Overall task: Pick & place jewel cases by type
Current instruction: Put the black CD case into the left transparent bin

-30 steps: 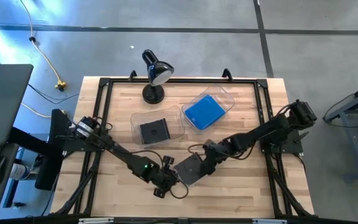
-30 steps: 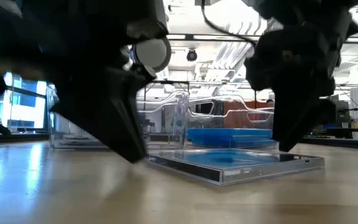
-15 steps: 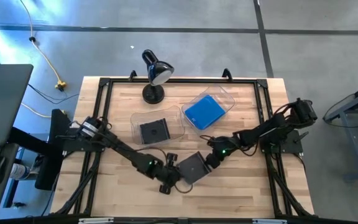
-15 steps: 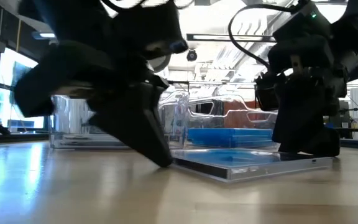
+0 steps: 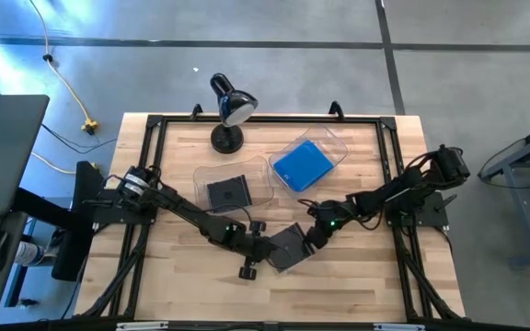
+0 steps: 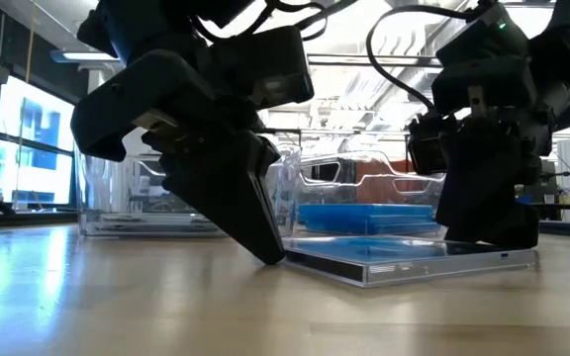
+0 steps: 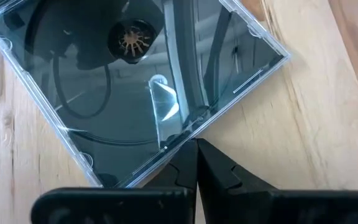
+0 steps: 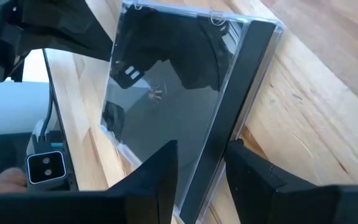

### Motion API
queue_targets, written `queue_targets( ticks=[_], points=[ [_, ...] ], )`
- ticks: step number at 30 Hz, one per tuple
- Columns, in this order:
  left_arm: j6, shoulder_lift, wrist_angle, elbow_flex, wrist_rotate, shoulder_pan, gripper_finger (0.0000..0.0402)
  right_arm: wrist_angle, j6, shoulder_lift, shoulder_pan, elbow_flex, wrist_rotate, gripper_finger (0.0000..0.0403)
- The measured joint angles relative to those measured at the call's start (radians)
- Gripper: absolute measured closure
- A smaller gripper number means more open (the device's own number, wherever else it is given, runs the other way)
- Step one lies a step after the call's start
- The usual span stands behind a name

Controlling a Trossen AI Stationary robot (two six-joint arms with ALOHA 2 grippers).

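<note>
Fingers of right claw straddle grey case edge; left claw pinched, touching it.

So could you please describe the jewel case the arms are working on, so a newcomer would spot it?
On the wooden table, look at the near middle, where both end effectors meet. The dark clear jewel case lies flat there, the only one outside the clear bins.

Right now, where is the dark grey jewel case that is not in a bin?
In the high view, the dark grey jewel case lies flat on the table, near its front middle, between the left gripper and the right gripper, in front of the two clear bins.
</note>
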Motion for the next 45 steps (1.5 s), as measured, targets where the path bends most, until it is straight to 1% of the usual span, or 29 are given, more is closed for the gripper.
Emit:
queue_targets(
  ticks=[4,8,10,16,18,22,24,26,29,32,34,38,45],
  points=[
    [-0.007,0.013,-0.002,0.002,0.000,-0.005,0.0401,0.019,-0.030,-0.005,0.000,-0.004,-0.001,0.0284],
    [-0.016,0.014,-0.007,0.004,-0.010,-0.006,0.0401,0.027,-0.010,-0.005,0.000,-0.003,-0.070,0.0284],
    [-0.026,0.014,-0.007,0.004,-0.010,-0.006,0.0401,0.031,-0.011,-0.010,0.010,-0.003,-0.085,0.0284],
    [-0.028,0.014,-0.022,0.005,-0.010,-0.006,0.0401,0.014,-0.031,-0.061,0.017,-0.003,-0.090,0.0284],
    [-0.030,0.014,-0.025,0.006,-0.010,-0.006,0.0401,0.005,-0.030,-0.082,0.017,-0.003,-0.077,0.0284],
    [-0.030,0.014,-0.015,0.004,0.003,-0.006,0.0401,-0.050,-0.030,-0.120,0.019,0.004,0.035,0.0284],
    [-0.029,0.014,-0.002,0.002,-0.001,-0.006,0.0401,-0.050,-0.001,-0.119,0.021,0.004,0.051,0.0284],
    [-0.028,0.014,0.004,0.001,-0.014,-0.006,0.0401,-0.021,0.002,-0.117,0.027,0.000,0.055,0.0284],
    [-0.027,0.014,0.004,0.000,-0.029,-0.006,0.0401,-0.005,-0.051,-0.117,0.030,0.010,0.114,0.0284],
    [-0.027,0.015,0.005,0.001,-0.014,-0.006,0.0401,0.049,-0.072,-0.120,0.028,0.022,0.163,0.0284],
    [-0.027,0.015,0.010,0.001,0.011,-0.006,0.0401,0.028,-0.040,-0.124,0.029,0.020,0.160,0.0284],
    [-0.030,0.018,0.032,0.002,0.015,-0.006,0.0401,-0.086,0.042,-0.111,0.037,0.009,0.086,0.0284],
    [-0.027,0.018,0.049,0.002,-0.004,-0.005,0.0401,-0.065,0.090,-0.077,0.036,0.010,0.085,0.0284]
  ],
)
